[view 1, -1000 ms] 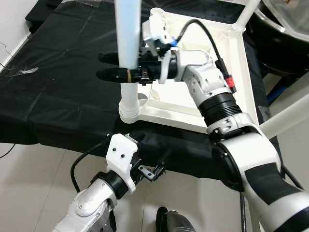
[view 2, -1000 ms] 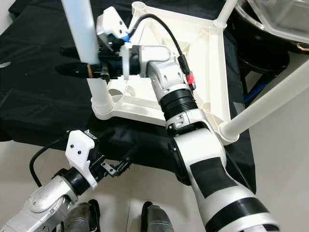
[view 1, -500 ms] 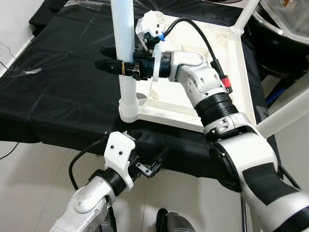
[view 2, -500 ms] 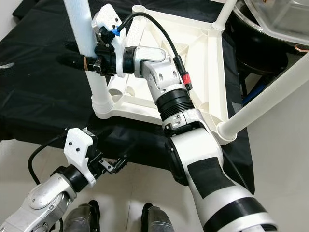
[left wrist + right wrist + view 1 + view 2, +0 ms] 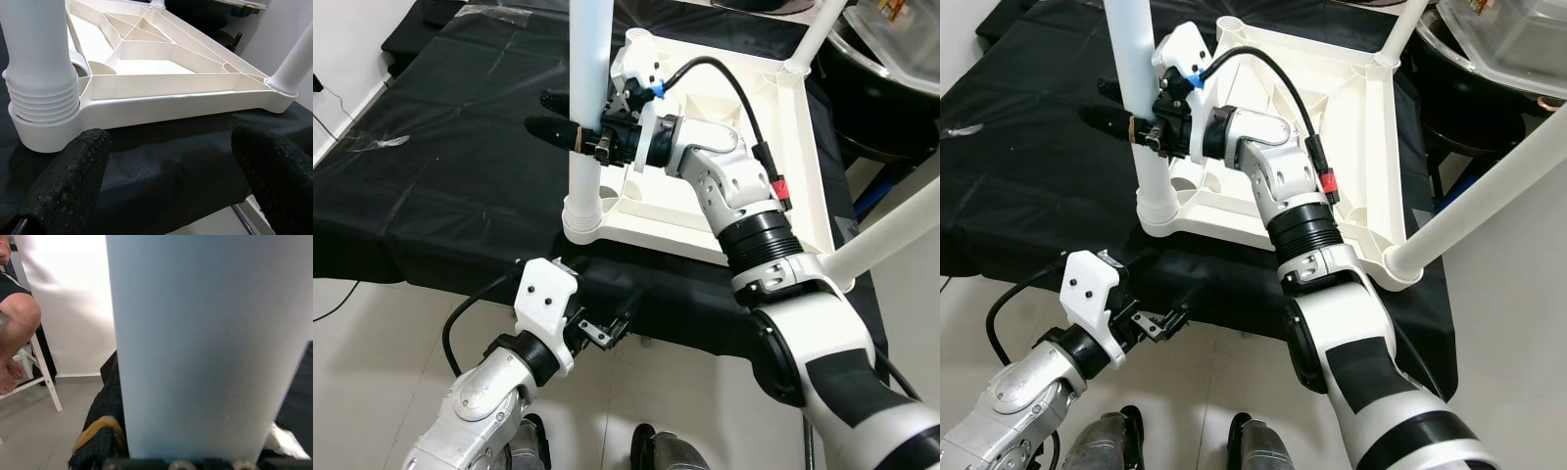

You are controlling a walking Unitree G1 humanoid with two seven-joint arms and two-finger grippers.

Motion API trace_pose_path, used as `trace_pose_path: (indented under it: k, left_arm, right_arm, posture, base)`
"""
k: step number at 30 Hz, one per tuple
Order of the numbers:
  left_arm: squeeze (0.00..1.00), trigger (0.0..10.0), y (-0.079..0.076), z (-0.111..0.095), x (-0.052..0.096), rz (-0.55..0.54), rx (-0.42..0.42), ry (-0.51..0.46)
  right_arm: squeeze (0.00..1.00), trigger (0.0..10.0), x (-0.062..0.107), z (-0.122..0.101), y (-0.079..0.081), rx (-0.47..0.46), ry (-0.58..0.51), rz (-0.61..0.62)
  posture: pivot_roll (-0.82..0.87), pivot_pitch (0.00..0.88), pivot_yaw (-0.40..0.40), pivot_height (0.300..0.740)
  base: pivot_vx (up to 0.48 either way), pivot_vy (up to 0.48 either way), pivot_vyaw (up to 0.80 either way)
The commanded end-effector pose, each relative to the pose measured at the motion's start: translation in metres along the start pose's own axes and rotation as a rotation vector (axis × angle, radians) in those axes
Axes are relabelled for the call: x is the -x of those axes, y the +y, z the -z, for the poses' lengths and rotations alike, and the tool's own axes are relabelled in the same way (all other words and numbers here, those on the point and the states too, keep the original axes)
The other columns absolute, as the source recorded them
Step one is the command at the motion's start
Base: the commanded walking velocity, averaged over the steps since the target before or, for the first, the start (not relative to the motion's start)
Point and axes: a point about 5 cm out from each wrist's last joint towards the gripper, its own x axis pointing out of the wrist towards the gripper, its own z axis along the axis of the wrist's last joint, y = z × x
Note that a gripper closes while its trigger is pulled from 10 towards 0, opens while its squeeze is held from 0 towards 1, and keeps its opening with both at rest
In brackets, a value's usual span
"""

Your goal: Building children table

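White table leg [image 5: 585, 88], black cloth [image 5: 440, 157]

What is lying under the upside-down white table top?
A black cloth lies under the white table top, spread out past its edges. What the cloth itself covers cannot be seen.

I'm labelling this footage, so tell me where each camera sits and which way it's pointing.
Left eye view: on the head, looking down at the upturned white table top on black cloth; both arms show, right claw clamped on the white leg.
Right eye view: the same scene, with the left claw low at the cloth's edge.
Left wrist view: along its black fingers toward the leg's threaded socket.
Right wrist view: pressed against the leg; a person's knee behind.
Shared: every view has the leg.
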Motion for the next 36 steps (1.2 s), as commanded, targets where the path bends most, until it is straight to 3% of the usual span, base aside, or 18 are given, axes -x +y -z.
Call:
trace_pose_path:
  k: [1, 14, 36]
  left_arm:
    - [0.00, 10.0, -0.002, 0.006, 0.001, 0.010, 0.004, 0.027]
    - [0.00, 10.0, -0.001, 0.006, 0.002, 0.009, 0.002, 0.029]
    - [0.00, 10.0, 0.008, 0.004, 0.001, -0.009, -0.019, 0.022]
  right_arm:
    - [0.00, 10.0, 0.014, 0.038, -0.004, -0.080, 0.140, 0.087]
    - [0.00, 10.0, 0.016, 0.046, -0.006, -0.105, 0.184, 0.195]
    - [0.00, 10.0, 0.035, 0.052, -0.013, -0.107, 0.190, 0.383]
  posture:
    - [0.17, 0.277, -0.114, 0.740]
    - [0.17, 0.286, -0.113, 0.740]
    - [0.17, 0.288, -0.109, 0.740]
  base:
    - [0.000, 0.000, 0.00]
    - [0.000, 0.000, 0.00]
    - [0.000, 0.000, 0.00]
